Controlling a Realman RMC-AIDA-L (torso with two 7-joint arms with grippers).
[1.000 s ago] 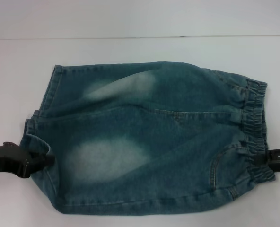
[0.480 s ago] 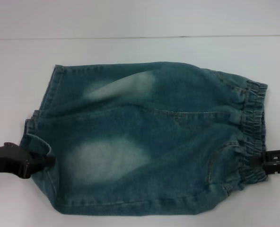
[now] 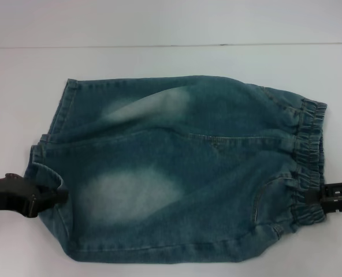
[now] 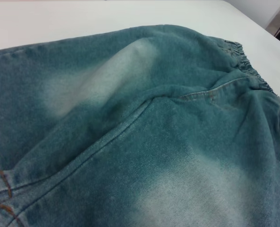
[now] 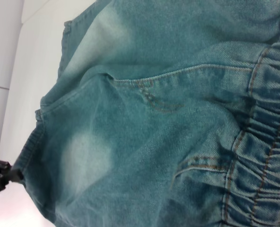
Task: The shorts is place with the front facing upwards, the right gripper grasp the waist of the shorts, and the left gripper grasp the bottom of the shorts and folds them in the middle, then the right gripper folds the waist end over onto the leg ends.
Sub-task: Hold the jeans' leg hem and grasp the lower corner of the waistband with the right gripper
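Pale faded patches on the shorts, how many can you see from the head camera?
2: one pale patch on the far leg, another pale patch on the near leg. The underside of the shorts is hidden.

Shorts [image 3: 177, 173] on table [image 3: 171, 57]: waist [image 3: 309, 161] R, leg ends [image 3: 52, 150] L.

The head view looks forward and down on the white tabletop [image 3: 171, 60], and it takes in the whole shorts [image 3: 182, 173] with a pincer at each side edge. The left wrist view sits low and very near the cloth, facing along it toward the gathered waist [image 4: 244, 59]. The right wrist view is also close, facing from the waist toward the leg ends [image 5: 36, 137]. All three views share the faded patches and the middle seam.
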